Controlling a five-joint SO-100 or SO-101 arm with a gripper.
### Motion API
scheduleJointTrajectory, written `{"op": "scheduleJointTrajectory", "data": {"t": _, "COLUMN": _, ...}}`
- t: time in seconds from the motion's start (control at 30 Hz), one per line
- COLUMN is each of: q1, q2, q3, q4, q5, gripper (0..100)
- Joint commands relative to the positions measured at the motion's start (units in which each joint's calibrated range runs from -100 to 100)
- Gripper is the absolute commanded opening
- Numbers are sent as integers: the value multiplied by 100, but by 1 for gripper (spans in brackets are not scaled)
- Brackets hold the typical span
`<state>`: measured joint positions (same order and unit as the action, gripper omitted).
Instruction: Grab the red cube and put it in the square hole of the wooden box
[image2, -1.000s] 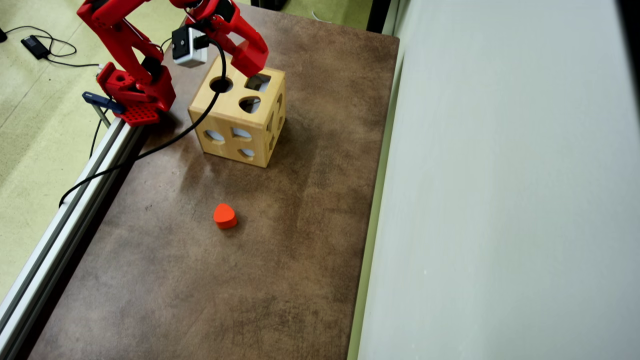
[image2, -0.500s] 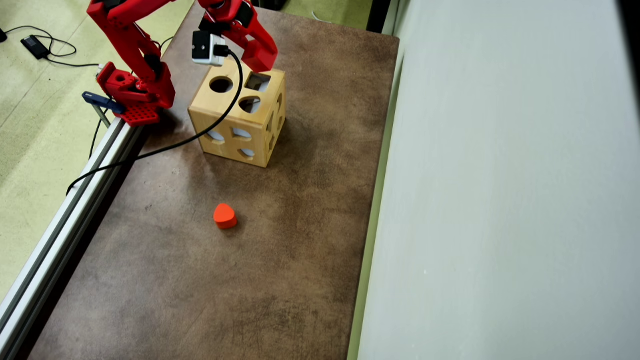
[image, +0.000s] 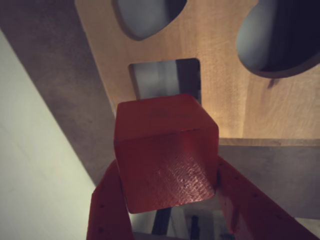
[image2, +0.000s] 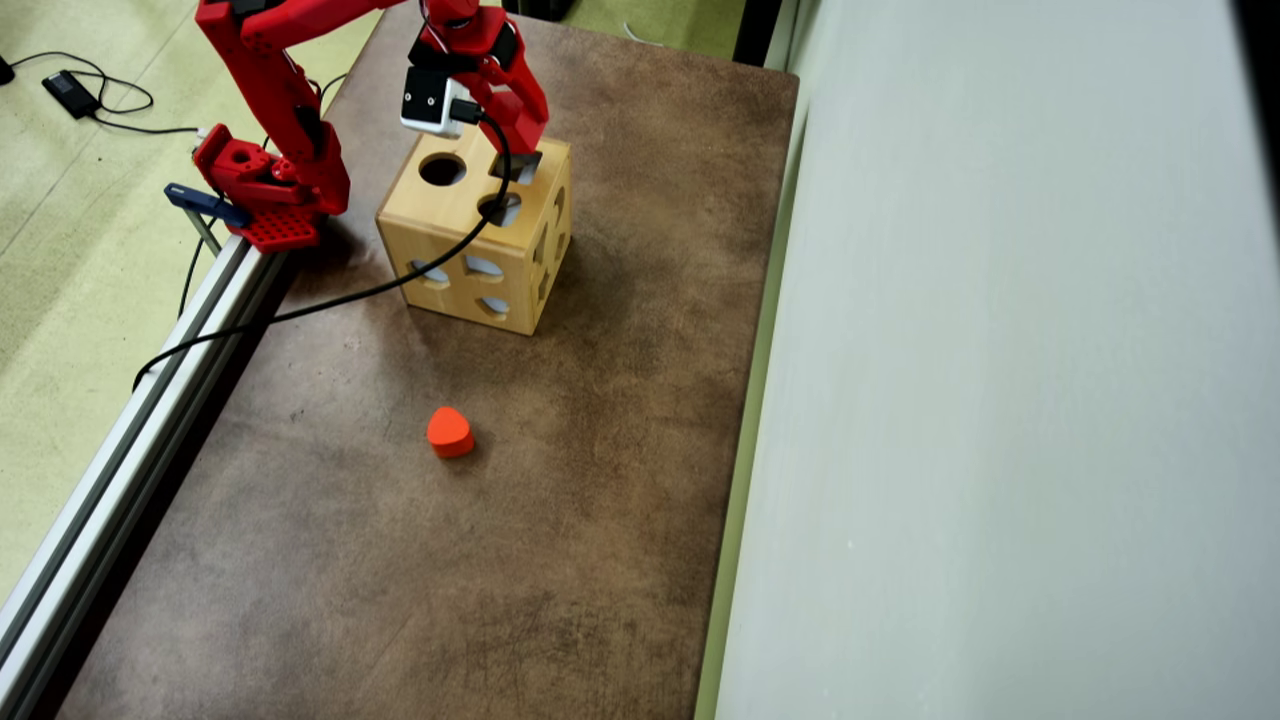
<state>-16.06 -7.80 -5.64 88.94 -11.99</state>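
In the wrist view, the gripper (image: 167, 195) is clamped on the red cube (image: 165, 150), one red finger (image: 107, 210) pressed against its left side and the other against its right. The cube fills the middle of that view, tilted slightly, with its top face and a textured near face showing. Just beyond its top edge lies the square hole (image: 165, 77) in the top face of the wooden box (image: 220, 85); the cube's far edge overlaps the hole's lower part in this view, and I cannot tell whether the cube touches the wood. A rounded cutout (image: 147, 17) sits farther back on the left and a round cutout (image: 285, 40) on the right. The brown bench (image: 55, 75) shows past the box's left edge.

From the overhead view, the gripper (image2: 520, 150) hangs over the far right corner of the wooden box (image2: 480, 230), right at the square hole (image2: 522, 170); the cube itself is hidden by the arm here. A white camera block (image2: 432, 100) rides on the wrist, its black cable (image2: 380, 285) trailing over the box and down across the bench (image2: 400, 560). An orange rounded block (image2: 450, 432) lies on the bench, well apart from the box.
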Motion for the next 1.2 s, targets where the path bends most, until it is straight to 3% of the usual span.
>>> {"op": "scheduleJointTrajectory", "data": {"t": 0.0, "q1": -13, "q2": 164, "q3": -89, "q4": 92, "q5": 49, "gripper": 3}}
{"op": "scheduleJointTrajectory", "data": {"t": 0.43, "q1": 46, "q2": 707, "q3": -89, "q4": 92, "q5": 59, "gripper": 3}}
{"op": "scheduleJointTrajectory", "data": {"t": 0.67, "q1": 68, "q2": 707, "q3": -89, "q4": 92, "q5": 845, "gripper": 3}}
{"op": "scheduleJointTrajectory", "data": {"t": 1.17, "q1": 722, "q2": 716, "q3": -80, "q4": 350, "q5": 923, "gripper": 3}}
